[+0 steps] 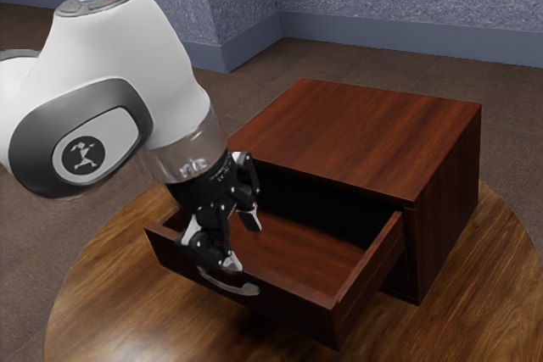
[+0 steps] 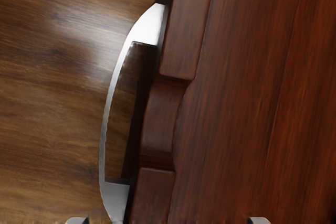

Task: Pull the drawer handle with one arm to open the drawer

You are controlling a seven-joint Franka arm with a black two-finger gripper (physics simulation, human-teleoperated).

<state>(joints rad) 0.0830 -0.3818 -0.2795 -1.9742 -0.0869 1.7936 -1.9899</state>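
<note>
I can read no words or numbers anywhere. A wordless white emblem (image 1: 82,156) marks my arm's grey joint cover (image 1: 51,125).

The drawer (image 1: 370,262) stands pulled out, its inside open from above toward the exterior view's right; the cabinet (image 1: 356,133) top overhangs its rear, leaving only a low dark slot there; the arm (image 1: 102,125) and the gripper (image 1: 225,243), fingers spread astride the drawer front (image 2: 157,114), block the way in from the exterior view's left; between the handle (image 2: 111,103) and the front a narrow gap runs, with the table (image 1: 127,311) showing through it; open table surface lies before and beside the drawer.
</note>
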